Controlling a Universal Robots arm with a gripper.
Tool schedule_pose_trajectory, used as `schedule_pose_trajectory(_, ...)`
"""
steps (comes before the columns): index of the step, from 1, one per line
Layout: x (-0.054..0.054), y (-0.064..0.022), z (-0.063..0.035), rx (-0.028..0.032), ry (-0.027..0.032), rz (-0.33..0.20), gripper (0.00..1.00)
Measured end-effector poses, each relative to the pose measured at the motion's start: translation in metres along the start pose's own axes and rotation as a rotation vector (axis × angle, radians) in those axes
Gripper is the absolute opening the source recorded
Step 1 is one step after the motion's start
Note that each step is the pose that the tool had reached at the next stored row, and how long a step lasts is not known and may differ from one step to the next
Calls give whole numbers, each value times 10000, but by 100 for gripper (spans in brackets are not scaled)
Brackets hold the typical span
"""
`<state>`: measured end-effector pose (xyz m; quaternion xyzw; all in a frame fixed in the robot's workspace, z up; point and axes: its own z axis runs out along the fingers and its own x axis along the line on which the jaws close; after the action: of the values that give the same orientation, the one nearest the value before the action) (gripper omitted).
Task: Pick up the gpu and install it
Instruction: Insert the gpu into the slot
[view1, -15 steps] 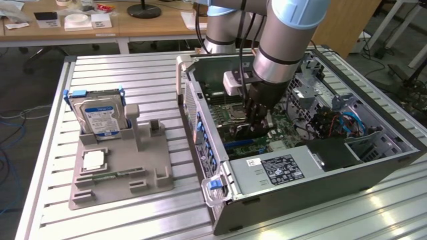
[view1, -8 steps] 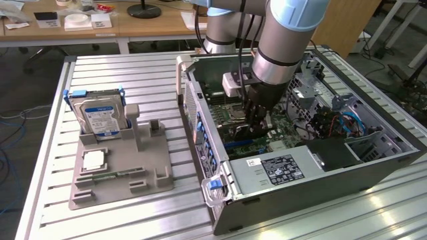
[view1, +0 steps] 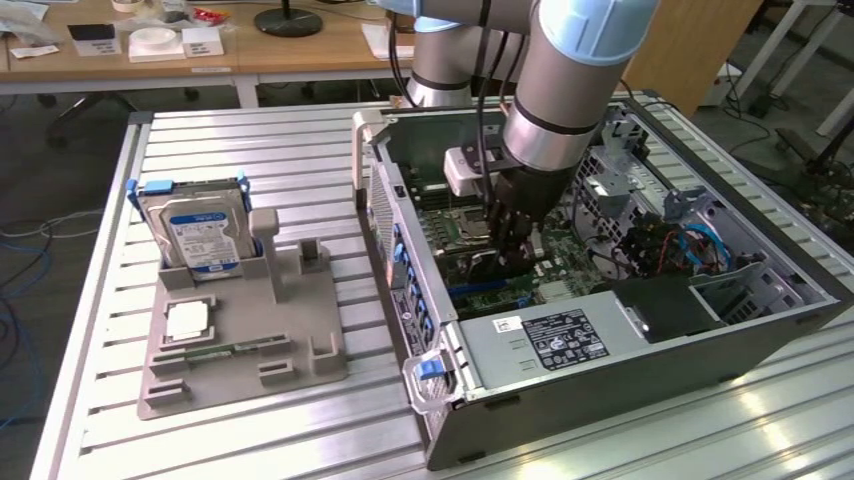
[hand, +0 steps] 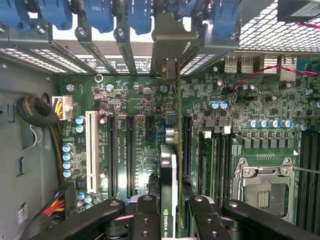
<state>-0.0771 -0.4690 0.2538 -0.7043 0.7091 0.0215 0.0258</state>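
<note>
The gpu (hand: 168, 170) is seen edge-on in the wrist view, with a thin green card edge and a black cooler bearing a green logo. My gripper (hand: 173, 216) is shut on it, one black finger (hand: 145, 218) on each side. The card's silver end bracket (hand: 167, 42) reaches up to the case's rear slot openings. The card stands upright over the motherboard's long black slots (hand: 131, 150); I cannot tell whether it is seated. In the exterior view my gripper (view1: 511, 255) is down inside the open computer case (view1: 641, 350), over the motherboard.
On the exterior view's left, a grey holder (view1: 240, 370) carries a silver hard drive (view1: 200, 235), a square chip (view1: 187, 318) and a thin memory stick (view1: 220, 350). Inside the case are the power supply (view1: 554, 340), blue cables (view1: 694, 245), the CPU socket (hand: 262, 187) and yellow wires (hand: 60, 107).
</note>
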Motion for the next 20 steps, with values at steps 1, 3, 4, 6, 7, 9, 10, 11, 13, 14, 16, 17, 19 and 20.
schedule_pose_trajectory(1,1,0,3,-3,2,-26,27)
schedule_pose_trajectory(3,1,0,8,-7,4,-69,27)
schedule_pose_trajectory(4,1,0,9,-8,4,-82,27)
schedule_pose_trajectory(6,1,0,12,-8,3,-95,27)
schedule_pose_trajectory(7,1,0,13,-8,3,-100,27)
schedule_pose_trajectory(9,1,0,22,-7,-1,-109,27)
schedule_pose_trajectory(10,2,0,27,-8,0,-113,27)
schedule_pose_trajectory(11,3,0,33,-9,2,-117,27)
schedule_pose_trajectory(13,3,0,48,-9,0,-124,27)
schedule_pose_trajectory(14,4,0,51,-11,4,-126,27)
schedule_pose_trajectory(16,4,0,52,-12,7,-127,27)
schedule_pose_trajectory(17,4,0,53,-12,6,-127,27)
schedule_pose_trajectory(19,4,0,55,-10,3,-127,27)
schedule_pose_trajectory(20,5,0,55,-10,2,-127,27)
